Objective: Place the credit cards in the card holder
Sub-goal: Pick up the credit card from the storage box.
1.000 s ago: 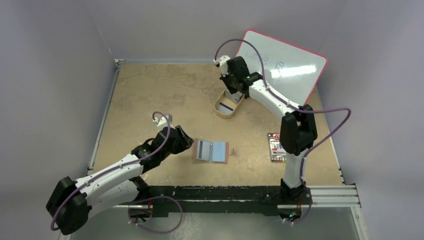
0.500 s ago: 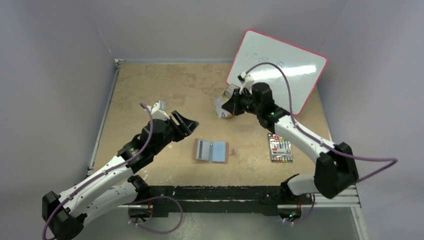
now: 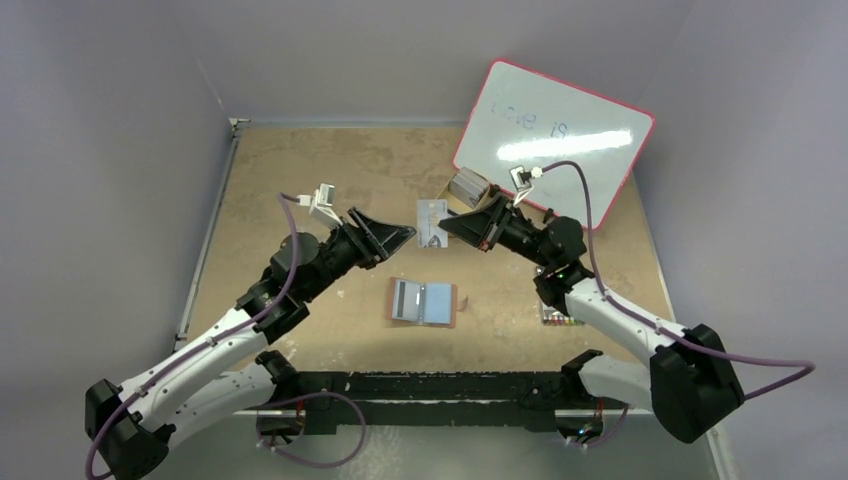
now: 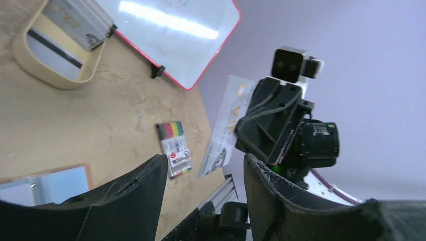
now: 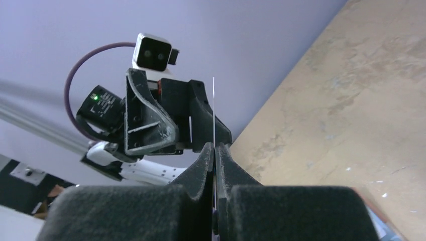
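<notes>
A second ago the right gripper (image 3: 446, 226) was down at the tan oval tray (image 4: 30, 56) well beyond the reddish-brown leather bifold card holder (image 3: 424, 303); it has since swung in to hang in the air above the holder's far edge, clenched on a whitish-grey plastic credit card (image 3: 431, 222). The left gripper (image 3: 398, 235), then low beside the holder's left edge, has lifted to face that card with its jaws spread wide and nothing between them. This reads as a hand-over or a re-grip about to start; the card is lifted but not yet in a slot. The holder lies open and flat on the table, and a grey striped card (image 3: 404, 299) appears to rest on its left leaf.

The left wrist view shows the card's printed face and the right fingers pinching the middle of one long edge. It also shows more grey cards (image 4: 80, 17) waiting in the tray, and the pack of coloured markers (image 4: 175, 149) to the holder's right, which the overhead view mostly hides behind the right arm. The right wrist view gives the card edge-on, a thin upright line rising from the closed fingers, with the open left gripper just behind it.
</notes>
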Controlling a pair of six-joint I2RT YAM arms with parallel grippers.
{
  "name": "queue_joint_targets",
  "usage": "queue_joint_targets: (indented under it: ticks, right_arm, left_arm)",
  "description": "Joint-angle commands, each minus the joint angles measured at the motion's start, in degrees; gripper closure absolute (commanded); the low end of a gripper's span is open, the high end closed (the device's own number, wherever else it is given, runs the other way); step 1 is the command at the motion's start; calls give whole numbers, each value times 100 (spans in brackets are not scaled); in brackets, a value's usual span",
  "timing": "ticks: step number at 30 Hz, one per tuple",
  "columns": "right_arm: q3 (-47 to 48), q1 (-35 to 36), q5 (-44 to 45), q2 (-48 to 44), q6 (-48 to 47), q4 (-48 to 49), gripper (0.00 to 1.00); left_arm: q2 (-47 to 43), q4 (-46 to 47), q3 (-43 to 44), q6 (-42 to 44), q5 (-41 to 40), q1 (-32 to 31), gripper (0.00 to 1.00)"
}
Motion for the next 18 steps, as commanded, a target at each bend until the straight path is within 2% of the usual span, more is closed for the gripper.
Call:
queue_joint_targets:
  ticks: [1, 4, 9, 12, 15, 17, 18]
  right_arm:
    - [-115, 53, -339, 32, 864, 1253, 100]
    - [-94, 135, -407, 78, 906, 1278, 100]
    - [-169, 248, -432, 146, 1019, 1445, 100]
    - [-222, 271, -420, 175, 1045, 1447, 100]
    - [-258, 273, -417, 187, 943, 1299, 100]
    - [-243, 271, -424, 141, 729, 1029, 99]
    - [-216, 273, -399, 64, 579, 572, 95]
  left_arm:
    - [46, 1008, 278, -75, 481, -29, 45]
    - [73, 1144, 276, -48, 503, -30, 46]
    - [234, 1223, 280, -14, 549, -25, 56]
    - [352, 1282, 303, -40, 617, -29, 72]
    - [399, 1260, 321, -16, 620, -22, 97]
    - [398, 1137, 326, 49, 560, -26, 100]
    - [393, 999, 333, 84, 486, -22, 100]
